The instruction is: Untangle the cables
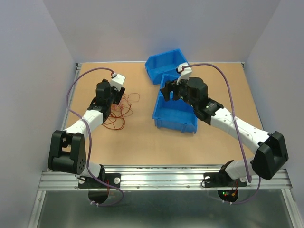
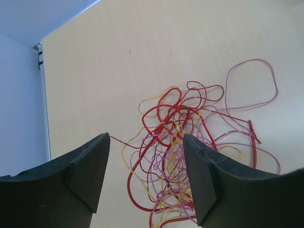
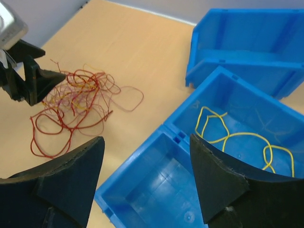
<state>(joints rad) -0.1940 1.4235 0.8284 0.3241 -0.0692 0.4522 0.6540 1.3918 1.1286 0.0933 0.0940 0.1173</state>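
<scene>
On the tan table (image 1: 142, 142) inside pale walls (image 1: 156, 28), left pincer (image 2: 146, 142) and right pincer (image 3: 146, 140) stand spread, cables (image 2: 178, 118) apparently ungripped.

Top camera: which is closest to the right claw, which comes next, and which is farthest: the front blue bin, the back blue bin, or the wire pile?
1. The front blue bin: directly under the right claw.
2. The back blue bin: just behind the claw, toward the far wall.
3. The wire pile: farthest, off to the left side.
</scene>
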